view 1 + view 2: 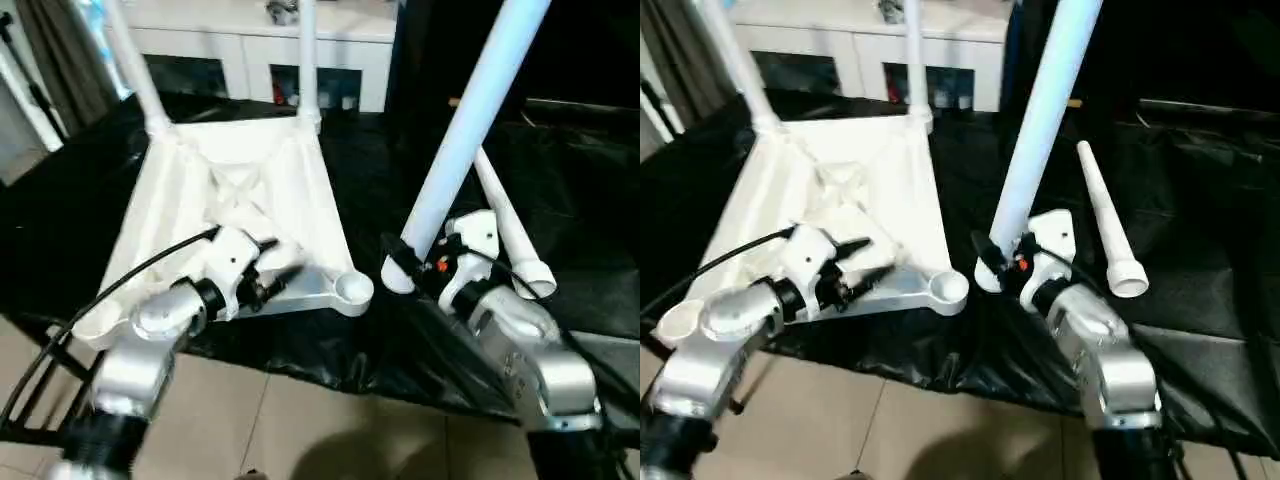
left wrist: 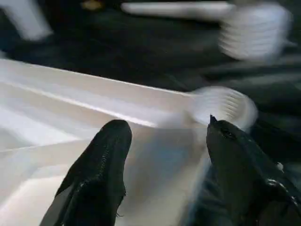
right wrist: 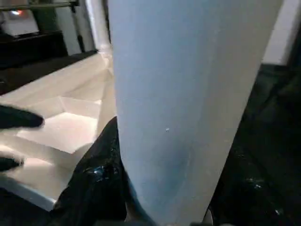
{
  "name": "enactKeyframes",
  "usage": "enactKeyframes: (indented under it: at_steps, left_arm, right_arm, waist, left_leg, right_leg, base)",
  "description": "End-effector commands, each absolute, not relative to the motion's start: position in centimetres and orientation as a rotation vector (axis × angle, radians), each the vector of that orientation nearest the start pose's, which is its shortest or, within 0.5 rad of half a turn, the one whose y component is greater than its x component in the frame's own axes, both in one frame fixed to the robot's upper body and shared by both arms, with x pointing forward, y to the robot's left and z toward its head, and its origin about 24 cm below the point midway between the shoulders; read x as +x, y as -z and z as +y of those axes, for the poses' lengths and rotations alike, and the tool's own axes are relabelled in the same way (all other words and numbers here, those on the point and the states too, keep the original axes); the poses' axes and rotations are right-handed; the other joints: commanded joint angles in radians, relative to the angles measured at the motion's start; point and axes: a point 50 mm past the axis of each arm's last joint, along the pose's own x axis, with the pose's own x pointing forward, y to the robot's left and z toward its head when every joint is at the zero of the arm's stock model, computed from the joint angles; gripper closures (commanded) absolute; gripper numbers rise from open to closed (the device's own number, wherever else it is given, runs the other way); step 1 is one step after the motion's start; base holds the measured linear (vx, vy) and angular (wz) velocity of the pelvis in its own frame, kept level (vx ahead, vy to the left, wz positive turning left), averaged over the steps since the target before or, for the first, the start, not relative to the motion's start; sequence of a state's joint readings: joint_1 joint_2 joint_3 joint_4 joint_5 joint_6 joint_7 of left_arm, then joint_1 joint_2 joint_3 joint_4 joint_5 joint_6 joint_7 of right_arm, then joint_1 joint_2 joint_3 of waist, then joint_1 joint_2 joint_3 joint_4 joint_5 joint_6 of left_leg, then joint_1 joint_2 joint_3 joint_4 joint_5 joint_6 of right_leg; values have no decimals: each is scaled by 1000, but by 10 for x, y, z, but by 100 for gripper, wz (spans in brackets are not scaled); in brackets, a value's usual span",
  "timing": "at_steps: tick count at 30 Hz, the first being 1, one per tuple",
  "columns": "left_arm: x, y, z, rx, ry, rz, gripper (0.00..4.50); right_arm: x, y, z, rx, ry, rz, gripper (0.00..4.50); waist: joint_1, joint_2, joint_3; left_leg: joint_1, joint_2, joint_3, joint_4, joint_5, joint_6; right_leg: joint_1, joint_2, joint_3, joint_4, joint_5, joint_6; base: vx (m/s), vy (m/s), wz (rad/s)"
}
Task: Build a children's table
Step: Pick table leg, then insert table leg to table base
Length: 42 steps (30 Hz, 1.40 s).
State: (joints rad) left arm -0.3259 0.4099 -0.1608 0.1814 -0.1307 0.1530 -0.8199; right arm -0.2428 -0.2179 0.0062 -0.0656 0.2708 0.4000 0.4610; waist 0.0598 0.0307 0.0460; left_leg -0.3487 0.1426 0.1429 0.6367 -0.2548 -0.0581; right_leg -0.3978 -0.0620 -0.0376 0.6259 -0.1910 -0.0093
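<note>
The white tabletop [image 1: 250, 190] lies upside down on a black sheet. Two white legs [image 1: 135, 70] [image 1: 308, 60] stand in its far corner sockets. My left gripper [image 1: 278, 262] is open, its black fingers [image 2: 103, 165] spread just over the tabletop's near edge, beside the empty near right socket [image 1: 352, 288]. My right gripper [image 1: 400, 262] is shut on a third leg [image 1: 470, 120], near its lower end. That leg leans up and to the right, and its foot hangs just right of that socket. A fourth leg [image 1: 510, 235] lies loose on the sheet behind my right wrist.
The black sheet [image 1: 300, 350] covers the low work surface and ends at a tiled floor [image 1: 300, 430] in front. A white glass-door cabinet [image 1: 260, 45] stands at the back. A black cable [image 1: 100, 300] trails from my left wrist.
</note>
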Motion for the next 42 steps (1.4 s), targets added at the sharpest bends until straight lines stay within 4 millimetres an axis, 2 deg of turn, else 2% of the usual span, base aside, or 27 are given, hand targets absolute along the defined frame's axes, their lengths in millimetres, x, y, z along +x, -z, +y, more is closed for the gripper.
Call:
enactKeyframes:
  at_steps: [1,2,4,6,7,8,9,10,12,13,14,17,19,22,24,25,30,31,34,35,37,38,40,42]
  left_arm:
    - [293,-63,151,287,1042,253,156]
    - [293,-63,151,287,1045,256,156]
    - [294,-58,151,312,1156,339,156]
    - [297,-55,152,347,1178,361,156]
    - [297,-55,152,347,1178,361,156]
    - [300,-54,153,366,1179,365,174]
    - [305,-53,153,383,1175,369,191]
    - [308,-53,154,392,1176,373,191]
    - [313,-54,155,377,1175,389,197]
    - [315,-55,156,375,1176,392,228]
    - [317,-56,157,375,1180,395,228]
    - [319,-55,159,381,1192,413,247]
    - [320,-55,161,378,1206,434,277]
    - [319,-53,165,365,1233,469,283]
    - [319,-53,166,357,1243,481,292]
    - [318,-52,167,355,1249,487,319]
    - [319,-49,167,373,1247,494,339]
    - [319,-49,167,374,1246,494,363]
    - [321,-48,167,375,1243,495,369]
    - [321,-48,167,379,1246,498,377]
    - [321,-48,168,394,1254,507,405]
    - [321,-48,168,399,1254,508,410]
    - [322,-48,168,401,1255,507,424]
    - [322,-48,168,398,1257,506,444]
  right_arm:
    - [291,-92,-145,51,-591,88,262]
    - [291,-92,-145,50,-592,88,262]
    - [290,-91,-144,24,-631,94,262]
    - [289,-90,-143,20,-649,98,262]
    - [289,-90,-143,20,-649,98,262]
    - [289,-90,-142,19,-657,100,262]
    - [288,-90,-142,20,-661,100,262]
    - [288,-90,-141,21,-664,100,262]
    - [288,-90,-141,22,-668,99,262]
    - [288,-91,-141,22,-670,99,262]
    - [288,-91,-141,22,-672,98,262]
    - [288,-91,-141,19,-677,97,262]
    - [288,-91,-141,19,-677,96,262]
    - [288,-90,-141,16,-675,96,262]
    - [288,-90,-140,16,-674,95,262]
    - [288,-91,-140,15,-674,95,262]
    - [290,-91,-139,16,-676,92,262]
    - [290,-91,-139,16,-676,92,262]
    - [291,-92,-137,20,-688,90,262]
    - [291,-92,-136,27,-699,89,262]
    - [292,-92,-133,26,-719,89,262]
    - [292,-93,-132,27,-725,88,262]
    - [295,-94,-128,34,-753,88,262]
    - [297,-95,-124,44,-788,91,262]
  waist:
    - [1,5,-42]
    - [1,3,-42]
    - [4,2,-47]
    - [4,1,-52]
    - [5,6,-53]
    - [5,1,-57]
    - [7,5,-60]
    - [7,5,-63]
    - [7,6,-63]
    - [8,9,-64]
    - [8,6,-64]
    - [7,9,-63]
    - [6,11,-60]
    - [8,11,-56]
    - [8,10,-55]
    - [9,10,-54]
    - [7,11,-55]
    - [7,11,-56]
    - [7,10,-57]
    - [8,12,-56]
    - [7,10,-55]
    - [7,18,-54]
    - [5,14,-53]
    - [4,16,-55]
  left_leg:
    - [1,70,-27,-111,-239,-16]
    - [0,68,-24,-111,-236,-15]
    - [0,66,-21,-109,-211,-9]
    - [-8,67,-20,-107,-150,-1]
    - [-10,66,-19,-107,-142,3]
    - [-10,65,-16,-103,-115,11]
    - [-13,63,-16,-101,-78,22]
    - [-11,63,-14,-96,-50,31]
    - [-14,66,-15,-96,-25,35]
    - [-13,66,-15,-95,-25,35]
    - [-13,69,-15,-95,-32,37]
    - [-10,70,-14,-96,-45,37]
    - [-10,73,-15,-99,-66,32]
    - [-7,76,-14,-104,-113,15]
    - [-5,75,-13,-105,-122,10]
    - [-6,76,-13,-106,-122,6]
    - [-7,77,-12,-107,-118,5]
    - [-7,77,-12,-106,-113,5]
    - [-7,77,-11,-105,-99,9]
    - [-7,78,-11,-105,-101,10]
    - [-7,78,-11,-106,-114,9]
    - [-7,78,-12,-107,-120,7]
    - [-6,79,-11,-108,-132,2]
    - [-8,78,-11,-106,-116,4]
  right_leg:
    - [36,-87,55,-95,-404,-134]
    - [35,-85,54,-97,-400,-133]
    - [36,-84,55,-94,-364,-141]
    - [44,-84,53,-85,-271,-166]
    - [45,-84,52,-85,-254,-170]
    - [49,-85,52,-81,-204,-182]
    - [52,-83,51,-79,-157,-189]
    - [52,-82,49,-74,-98,-204]
    - [56,-82,46,-68,-38,-225]
    - [56,-82,45,-65,-27,-231]
    - [59,-85,44,-64,-16,-246]
    - [58,-85,44,-66,-27,-254]
    - [58,-86,44,-69,-49,-256]
    - [56,-90,47,-75,-129,-247]
    - [54,-89,48,-78,-146,-244]
    - [56,-89,48,-77,-147,-244]
    - [56,-89,47,-75,-127,-245]
    - [57,-90,47,-75,-119,-245]
    - [57,-90,47,-72,-91,-252]
    - [57,-90,47,-72,-90,-254]
    - [57,-91,47,-74,-110,-254]
    - [56,-91,48,-74,-119,-254]
    - [57,-92,49,-77,-145,-252]
    - [58,-93,48,-74,-127,-258]
  base:
    - [0,0,0]
    - [0,0,0]
    - [0,0,0]
    - [0,0,0]
    - [0,0,0]
    - [0,0,0]
    - [0,0,0]
    - [0,0,0]
    - [0,0,0]
    - [0,0,0]
    - [0,0,0]
    - [0,0,0]
    - [0,0,0]
    - [0,0,0]
    - [0,0,0]
    - [0,0,0]
    - [0,0,0]
    - [0,0,0]
    - [0,0,0]
    - [0,0,0]
    - [0,0,0]
    - [0,0,0]
    - [0,0,0]
    - [0,0,0]
